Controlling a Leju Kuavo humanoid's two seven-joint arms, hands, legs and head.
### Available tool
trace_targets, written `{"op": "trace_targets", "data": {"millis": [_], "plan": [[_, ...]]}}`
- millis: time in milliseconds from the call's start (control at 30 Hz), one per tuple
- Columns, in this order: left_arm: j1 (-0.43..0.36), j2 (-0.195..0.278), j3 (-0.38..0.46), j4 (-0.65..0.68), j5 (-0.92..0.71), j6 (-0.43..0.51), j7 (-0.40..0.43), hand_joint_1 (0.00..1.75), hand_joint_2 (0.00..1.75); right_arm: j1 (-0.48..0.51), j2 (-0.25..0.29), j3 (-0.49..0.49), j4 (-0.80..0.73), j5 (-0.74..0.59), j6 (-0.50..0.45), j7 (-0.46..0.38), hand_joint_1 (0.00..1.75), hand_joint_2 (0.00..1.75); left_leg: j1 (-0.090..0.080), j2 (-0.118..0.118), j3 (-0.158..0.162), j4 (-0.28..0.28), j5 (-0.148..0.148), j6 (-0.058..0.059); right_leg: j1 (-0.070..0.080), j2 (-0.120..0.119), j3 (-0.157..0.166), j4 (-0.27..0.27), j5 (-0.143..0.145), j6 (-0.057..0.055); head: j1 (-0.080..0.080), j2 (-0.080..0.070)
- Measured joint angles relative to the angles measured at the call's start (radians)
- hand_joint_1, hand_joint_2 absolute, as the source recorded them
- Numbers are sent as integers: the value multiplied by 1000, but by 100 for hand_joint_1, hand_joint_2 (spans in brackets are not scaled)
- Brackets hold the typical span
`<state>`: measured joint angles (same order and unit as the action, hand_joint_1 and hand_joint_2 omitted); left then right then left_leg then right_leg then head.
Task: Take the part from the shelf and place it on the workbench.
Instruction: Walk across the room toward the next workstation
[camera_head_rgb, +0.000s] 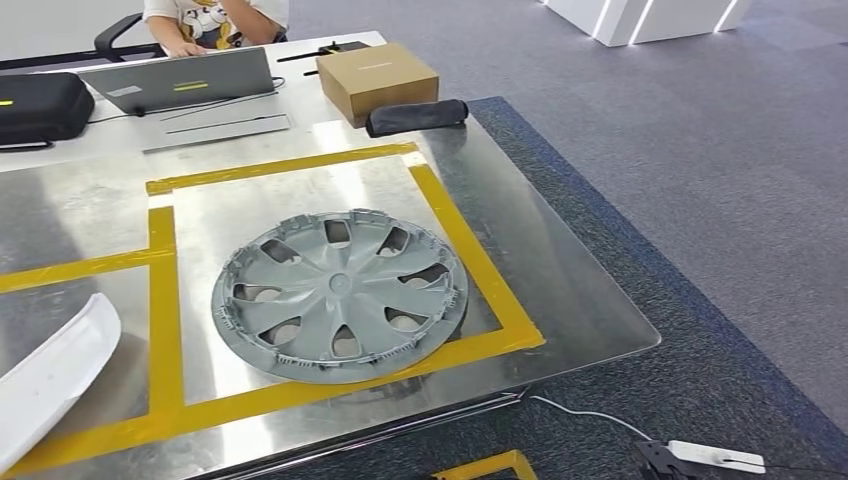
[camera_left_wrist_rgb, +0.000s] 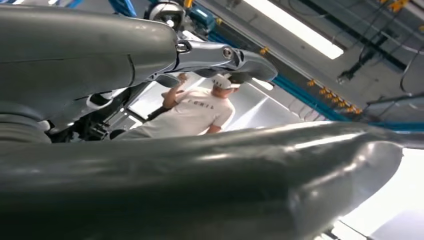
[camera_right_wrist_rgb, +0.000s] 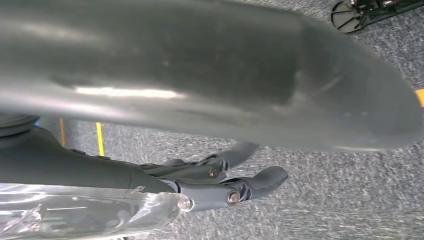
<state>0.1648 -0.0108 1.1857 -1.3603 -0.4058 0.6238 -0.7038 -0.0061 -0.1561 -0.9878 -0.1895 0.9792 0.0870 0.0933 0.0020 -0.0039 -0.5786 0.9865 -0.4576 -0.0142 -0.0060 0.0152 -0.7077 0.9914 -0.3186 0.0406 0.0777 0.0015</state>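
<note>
Head view first: I see the grey plastic wheel cover (camera_head_rgb: 340, 296) with its ring of spoke openings lying flat on the shiny metal workbench (camera_head_rgb: 590, 300), inside the rectangle marked out with yellow tape (camera_head_rgb: 470, 250). Its rim overlaps the tape line along the near edge. To its left, across a tape strip, a white curved panel (camera_head_rgb: 50, 375) rests on the same metal surface at the picture's edge. Farther back I can make out a brown cardboard box (camera_head_rgb: 378, 80), a dark rolled-up bundle (camera_head_rgb: 417, 116) just in front of it, a grey laptop (camera_head_rgb: 180, 80) and a black case (camera_head_rgb: 40, 105). A person in a white printed shirt (camera_head_rgb: 215, 20) sits behind the laptop with a hand on the table. On the grey carpet beside the bench lies a white power strip (camera_head_rgb: 715, 458) with its cable.

Left wrist view: my left hand (camera_left_wrist_rgb: 220, 57) comes in as a thick grey thumb and darker fingers extended outward, with nothing between them, so I read it as released. A blurred grey surface takes up the foreground. Beyond it a person in a white T-shirt and white cap (camera_left_wrist_rgb: 195, 112) stands under ceiling light strips.

Right wrist view: my right hand (camera_right_wrist_rgb: 225, 177) hangs over grey carpet, its dark fingers stretched out and apart, grasping nothing. A yellow floor line (camera_right_wrist_rgb: 99, 137) runs across the carpet behind it.
</note>
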Motion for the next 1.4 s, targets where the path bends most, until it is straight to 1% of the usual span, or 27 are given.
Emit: {"op": "trace_targets", "data": {"millis": [133,267,400,467,533,600,633,667,700,733,767,800,833,867,900,933,967,1000,1033,1067,1133,1200,1233,1267,1300,1367,1400], "plan": [[12,1,-70,139,-144,-10,0,0,0,2,9,-18,-1,-2,0,10,0,0,-3,-1,0,0,0,2,-2,-2,1,0,0,2,0,0],[-25,2,-216,447,-214,-66,29,0,0,2,23,-40,-3,1,0,30,0,0,-10,-1,0,1,0,7,-10,-3,2,-1,4,8,0,0],[-121,0,-334,736,-217,-249,279,0,0,4,28,-43,-5,62,-4,16,0,0,-31,-9,11,-5,-6,18,-34,-20,14,-2,2,27,15,0],[-173,1,-369,789,-216,-258,413,0,0,-4,27,-40,-6,86,-7,7,0,0,-54,-10,31,-22,-14,28,-59,-37,32,-8,-3,40,23,1],[-213,-1,-396,832,-217,-263,524,0,0,-13,26,-38,-6,94,-8,4,0,0,-71,-6,73,-76,-9,41,-82,-45,59,-25,-2,49,21,1],[-246,-3,-414,871,-219,-265,589,0,0,-14,23,-36,-7,99,-13,2,0,0,-67,4,113,-146,46,64,-84,-37,65,12,-48,48,15,0],[-261,-5,-418,887,-219,-266,608,0,0,-13,20,-35,-8,105,-22,-3,0,0,-57,9,119,-168,82,71,-81,-29,51,68,-94,47,14,0],[-277,-7,-421,902,-222,-266,618,0,0,-12,16,-33,-11,117,-41,-13,0,0,-49,12,114,-176,111,70,-77,-24,32,137,-146,50,13,0],[-290,-9,-424,914,-225,-266,623,0,0,-12,10,-27,-15,136,-67,-26,0,0,-40,12,104,-177,130,60,-78,-21,16,202,-185,57,14,0],[-300,-13,-426,924,-231,-266,621,0,0,-14,5,-18,-18,163,-98,-36,0,0,-29,12,90,-175,140,44,-83,-22,10,246,-200,67,14,0],[-308,-17,-428,933,-236,-266,615,0,0,-18,-2,-7,-22,189,-127,-44,0,0,-16,10,73,-168,150,28,-91,-22,19,261,-194,79,14,0],[-315,-20,-429,936,-248,-266,601,0,0,-23,-8,7,-24,215,-146,-46,0,0,0,6,50,-154,158,9,-102,-23,44,245,-173,94,14,0],[-323,-21,-433,939,-267,-275,591,0,0,-30,-14,21,-27,238,-155,-47,0,0,16,1,20,-130,161,-13,-120,-23,86,205,-157,116,16,0],[-326,-17,-443,946,-294,-305,585,0,0,-42,-12,36,-28,259,-150,-48,0,0,27,-1,-17,-92,160,-40,-138,-24,122,162,-166,146,25,0],[-318,-13,-460,956,-329,-348,582,0,0,-58,-13,51,-31,279,-141,-50,0,0,36,-3,-55,-48,155,-66,-151,-20,130,152,-177,160,37,1],[-300,-12,-482,970,-363,-392,582,0,0,-78,-10,67,-33,295,-131,-51,0,0,43,0,-91,-3,150,-90,-159,-10,121,162,-209,156,44,1],[-276,-15,-505,986,-391,-425,579,0,0,-93,-8,81,-35,306,-123,-52,0,0,49,4,-118,32,149,-109,-157,0,90,190,-236,138,50,1],[-250,-23,-523,1002,-408,-433,576,0,0,-100,-10,91,-37,310,-118,-53,0,0,58,6,-135,50,152,-122,-148,10,56,223,-243,108,53,1],[-230,-28,-535,1019,-417,-426,572,0,0,-97,-10,99,-37,313,-115,-53,0,0,65,9,-148,63,148,-128,-138,12,43,230,-249,85,50,1],[-214,-32,-542,1035,-420,-416,572,0,0,-86,-10,104,-36,313,-114,-52,0,0,69,10,-157,78,127,-127,-127,8,32,229,-236,72,48,1],[-187,-34,-560,1062,-446,-378,573,0,0,-61,-12,111,-35,313,-113,-47,0,0,64,10,-188,163,34,-109,-103,0,18,216,-197,52,32,1],[-171,-41,-597,1083,-505,-314,569,0,0,-43,-12,114,-33,308,-102,-33,0,0,50,10,-217,293,-70,-85,-79,-4,1,198,-171,38,21,1],[-168,-46,-616,1094,-527,-297,564,0,0,-36,-13,114,-32,302,-92,-23,0,0,42,10,-218,338,-102,-73,-66,-6,-7,190,-160,31,19,1],[-168,-50,-633,1103,-538,-301,559,0,0,-32,-13,113,-31,293,-78,-12,0,0,34,9,-203,351,-116,-58,-54,-6,-15,183,-150,25,19,1],[-168,-52,-645,1112,-537,-327,557,0,0,-29,-14,111,-31,282,-64,-1,0,0,24,8,-167,328,-116,-41,-44,-5,-21,176,-141,19,19,1],[-170,-54,-659,1125,-534,-395,569,0,0,-25,-14,105,-29,268,-34,21,0,0,3,2,-58,206,-104,-1,-29,3,-30,156,-118,14,19,1],[-172,-55,-664,1129,-529,-425,576,0,0,-24,-15,101,-29,263,-18,31,0,0,-6,-1,-12,146,-98,12,-24,6,-30,143,-104,14,20,1]]}}
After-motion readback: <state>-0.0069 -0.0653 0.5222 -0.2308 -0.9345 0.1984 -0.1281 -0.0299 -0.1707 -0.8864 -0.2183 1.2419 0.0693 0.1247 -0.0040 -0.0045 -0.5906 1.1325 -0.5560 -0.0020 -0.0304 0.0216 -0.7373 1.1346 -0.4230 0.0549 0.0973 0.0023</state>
